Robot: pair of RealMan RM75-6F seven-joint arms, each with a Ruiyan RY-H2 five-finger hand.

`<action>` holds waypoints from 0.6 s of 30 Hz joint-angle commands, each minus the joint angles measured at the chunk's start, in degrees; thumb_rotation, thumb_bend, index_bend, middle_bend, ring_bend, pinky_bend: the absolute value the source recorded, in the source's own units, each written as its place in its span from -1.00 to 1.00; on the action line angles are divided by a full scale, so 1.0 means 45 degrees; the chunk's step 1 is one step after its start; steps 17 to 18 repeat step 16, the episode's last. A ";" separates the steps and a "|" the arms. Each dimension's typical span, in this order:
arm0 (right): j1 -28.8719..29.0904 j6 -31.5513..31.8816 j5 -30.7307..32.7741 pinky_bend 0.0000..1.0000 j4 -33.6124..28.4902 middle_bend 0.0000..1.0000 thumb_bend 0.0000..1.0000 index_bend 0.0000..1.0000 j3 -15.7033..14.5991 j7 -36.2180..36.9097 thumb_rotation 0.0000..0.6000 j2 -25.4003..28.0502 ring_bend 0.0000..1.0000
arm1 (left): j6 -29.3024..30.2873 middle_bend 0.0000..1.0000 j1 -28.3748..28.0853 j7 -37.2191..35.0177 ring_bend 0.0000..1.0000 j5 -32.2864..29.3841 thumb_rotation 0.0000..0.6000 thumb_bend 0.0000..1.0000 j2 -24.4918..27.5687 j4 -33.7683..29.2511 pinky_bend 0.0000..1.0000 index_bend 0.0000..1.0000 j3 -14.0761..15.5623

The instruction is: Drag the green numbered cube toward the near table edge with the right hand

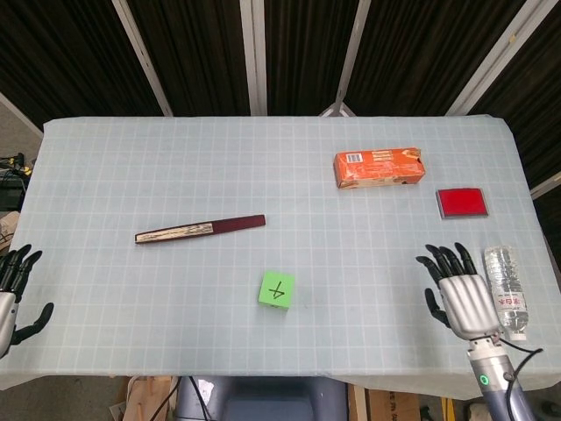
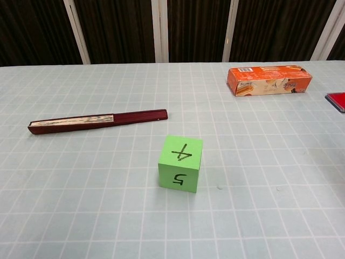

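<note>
Green and alone, the cube [image 1: 277, 288] sits toward the near side of the table [image 1: 105, 167], a 4 on its top face and a 5 on the face turned to me, with nothing touching it. My right hand [image 1: 462, 298] hangs well off to the right near the front edge, palm down with fingers spread and nothing in it; I judge the drag is either finished or needs a fresh reach, since the cube is free of any grip. My left hand [image 1: 12, 294] is at the far left edge, also splayed and holding nothing, out of the way because this job belongs to the right. A closed fan [image 1: 200, 229] lies beyond the cube to the left, apart from it. An orange box [image 1: 379, 167] rests farther back on the right, a flat red pad [image 1: 461, 203] beside it toward the edge, and a bottle [image 1: 508, 291] lies just beside my right hand. A pale cloth with a fine grid covers the table. Behind it stand dark panels with light slanted bars.
</note>
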 commanded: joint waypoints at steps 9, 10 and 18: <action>-0.2286 0.1113 -0.1708 -0.99 0.2079 -0.76 0.05 -0.60 0.0041 -0.0664 1.00 -0.0716 -0.80 | -0.0208 -1.00 -0.0117 -0.0111 -1.00 0.0026 1.00 -0.12 -0.0077 0.0053 -0.92 -0.83 0.0005; -0.2336 0.1025 -0.1710 -0.99 0.2093 -0.76 0.05 -0.60 0.0105 -0.0597 1.00 -0.0697 -0.80 | -0.0235 -1.00 -0.0135 -0.0136 -1.00 0.0062 1.00 -0.12 -0.0081 0.0061 -0.92 -0.83 0.0021; -0.2691 0.0790 -0.1779 -0.99 0.2079 -0.77 0.05 -0.60 0.0553 -0.0465 1.00 -0.0734 -0.80 | -0.0383 -1.00 -0.0255 -0.0144 -1.00 0.0227 1.00 -0.12 -0.0161 0.0187 -0.92 -0.83 0.0066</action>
